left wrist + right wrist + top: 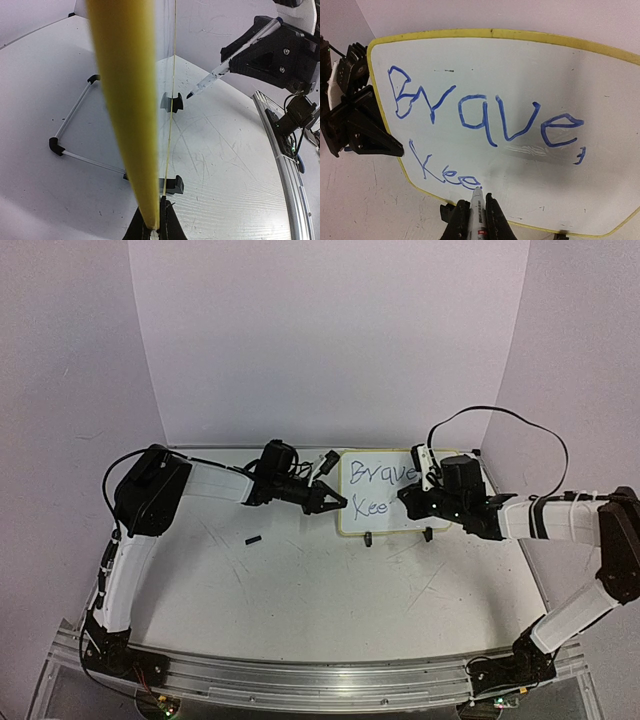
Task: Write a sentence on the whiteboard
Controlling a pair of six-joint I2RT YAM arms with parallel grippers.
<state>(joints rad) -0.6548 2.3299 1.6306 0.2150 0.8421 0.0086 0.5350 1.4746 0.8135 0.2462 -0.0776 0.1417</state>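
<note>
- The whiteboard (385,490) stood upright at the far middle of the table (300,590), resting on its two black clip feet (370,538), writing face toward the arms.
- The left gripper (335,502) was pinched on the board's left rim. My read: it braced the board so pen pressure wouldn't tip or slide it.
- The right gripper (408,502) was clamped on a marker (477,205), tip pointed at the lower line of text. The arm came in from the right, probably to stay out of the bracing arm's way.
- Text so far: "Brave," on top and "Kee" below, so the sentence looked unfinished.
- The right wrist view gave the clearest lettering, with the pen tip sitting right at the end of "Kee". The top view showed the words small.
- Only the left wrist view gave the board edge-on, the yellow rim running straight into its own closed fingers. It also showed a wire prop frame (75,130) behind the board, hidden in the other views.
- In that edge-on view the tip was just beside the face. I couldn't tell whether it was touching.
- Only the top view showed both arms together, plus a small black piece (253,538) lying loose on the table, well apart from the board. It was too small to identify.
</note>
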